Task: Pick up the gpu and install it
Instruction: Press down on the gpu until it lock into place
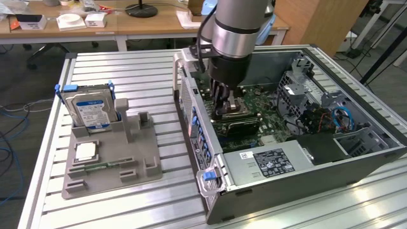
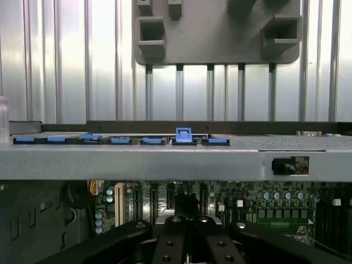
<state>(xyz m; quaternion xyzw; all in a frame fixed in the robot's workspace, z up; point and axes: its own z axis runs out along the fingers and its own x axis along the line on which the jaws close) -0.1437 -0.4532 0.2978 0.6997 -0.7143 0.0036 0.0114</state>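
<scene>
Gripper (image 1: 224, 110) down inside the open computer case (image 1: 356, 148), fingers closed together over the motherboard (image 1: 258, 102). Whether a card sits between them I cannot tell; the gpu itself can't be made out with certainty, likely at or below the fingertips among the slots.

Handling judgement: a gpu is light, stiff, thin, and fragile at its edge contacts. Best gripped by its long top edge, held square, pressed straight in.

Count: one arm, one gripper. Beside the case, one gray holder tray (image 1: 137, 157) on the slatted table (image 1: 165, 205), carrying one hard drive (image 1: 90, 109), upright, and one small square chip (image 1: 85, 151). Seven blue clips (image 2: 153, 140) along the case edge.
</scene>
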